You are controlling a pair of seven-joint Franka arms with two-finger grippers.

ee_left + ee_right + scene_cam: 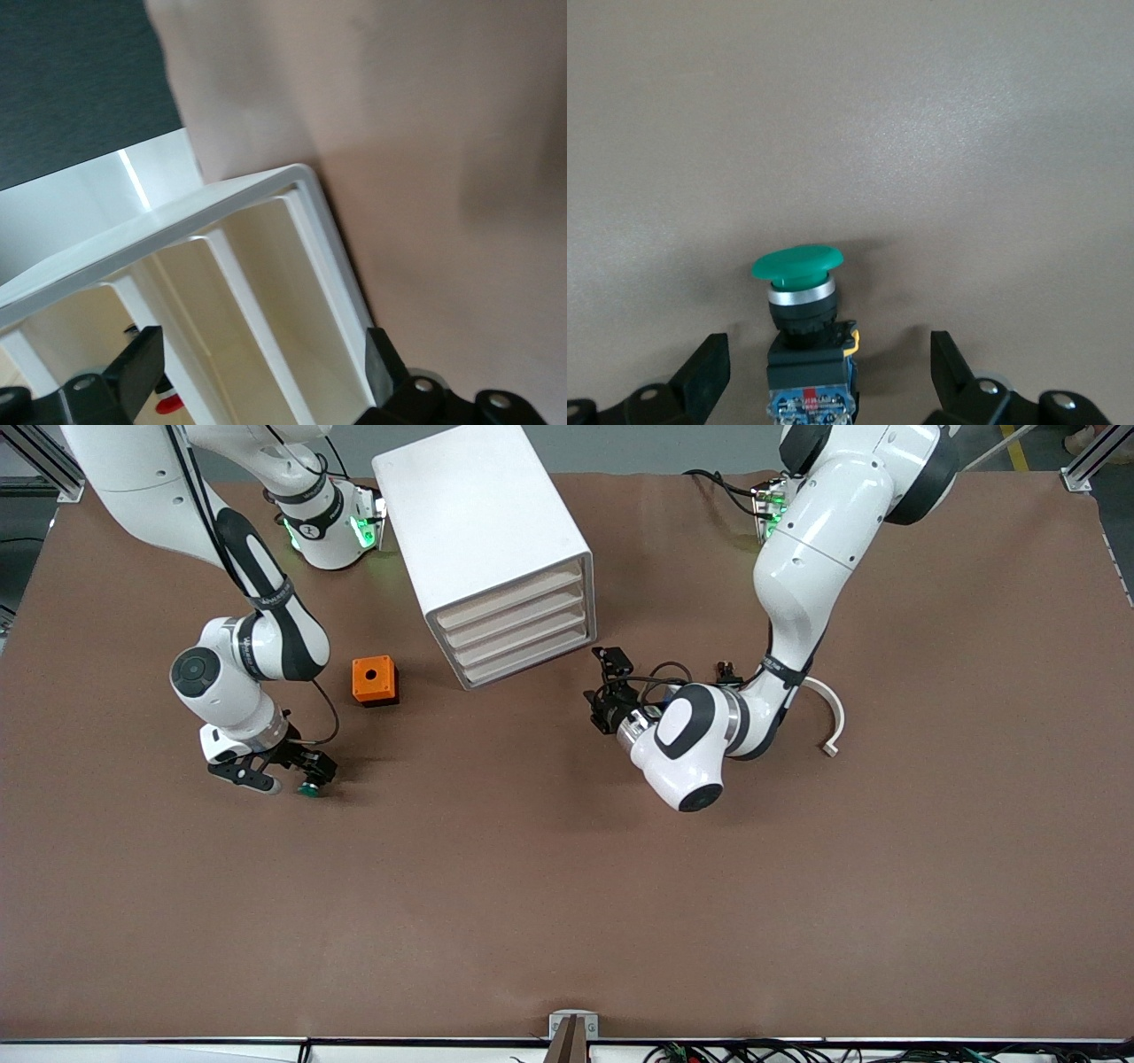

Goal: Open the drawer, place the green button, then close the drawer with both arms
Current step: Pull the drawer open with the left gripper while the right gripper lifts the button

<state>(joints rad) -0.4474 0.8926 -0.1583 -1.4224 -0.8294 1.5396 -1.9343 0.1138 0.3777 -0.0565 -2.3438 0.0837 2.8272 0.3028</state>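
Observation:
The white cabinet (483,540) stands toward the robots' bases, its four drawers (518,631) all pushed in. My left gripper (595,687) is open and hovers just in front of the drawer fronts. In the left wrist view the drawer fronts (257,310) fill the span between its fingers (142,363). The green-capped button (310,789) lies on the table toward the right arm's end. My right gripper (297,778) is open around it. In the right wrist view the button (799,292) lies between the fingers (704,372), with a gap on each side.
An orange cube with a hole (375,680) sits on the table between the button and the cabinet. A white curved part (831,722) lies beside the left arm's forearm. A small black part (726,667) lies near it. The table is brown (567,903).

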